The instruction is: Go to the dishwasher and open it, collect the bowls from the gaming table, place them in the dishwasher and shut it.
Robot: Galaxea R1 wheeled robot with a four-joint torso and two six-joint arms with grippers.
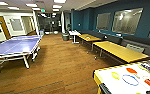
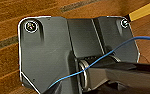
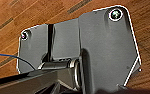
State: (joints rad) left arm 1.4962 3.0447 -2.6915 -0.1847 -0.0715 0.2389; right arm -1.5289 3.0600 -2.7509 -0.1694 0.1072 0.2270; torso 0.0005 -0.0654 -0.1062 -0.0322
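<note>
In the head view, the gaming table (image 1: 108,80) sits at the lower right, its white top edged in yellow. On it lie a yellow-green bowl (image 1: 115,75), a red bowl (image 1: 131,70) and a flat blue ring (image 1: 130,80). A blue ping-pong table (image 1: 14,46) stands at the left, and yellow-topped tables (image 1: 119,51) line the right wall. Both wrist views look down on the wooden floor (image 2: 6,22); whether either jaw is wide or narrow cannot be told.
</note>
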